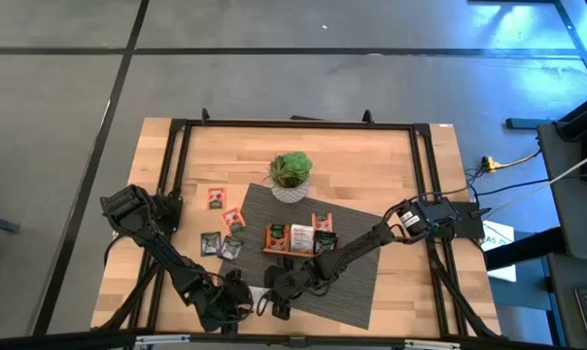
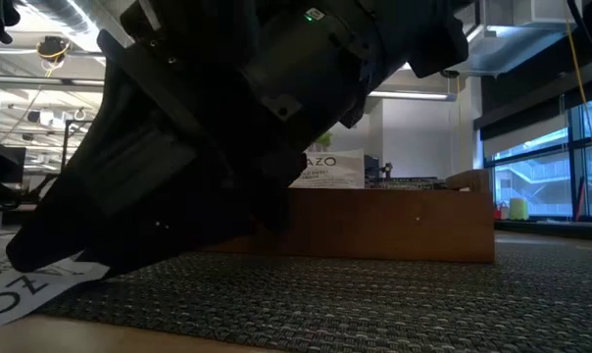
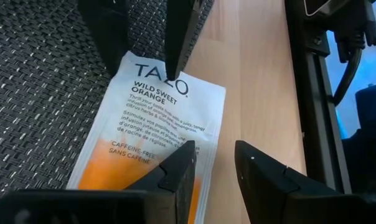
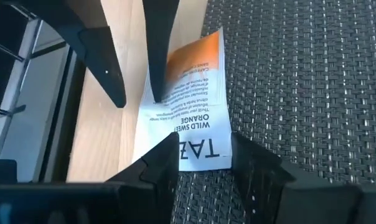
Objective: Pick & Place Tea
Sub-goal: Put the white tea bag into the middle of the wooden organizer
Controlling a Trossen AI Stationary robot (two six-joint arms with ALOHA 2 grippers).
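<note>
White-orange sachet | both grippers astride | grip seemingly unclosed

Grey floor with dark seams surrounds the table; large windows brighten the room's right side.

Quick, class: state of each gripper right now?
Left gripper: open, over the edge of the white-and-orange tea sachet, not holding it.
Right gripper: open, astride the sachet's other end.
</note>
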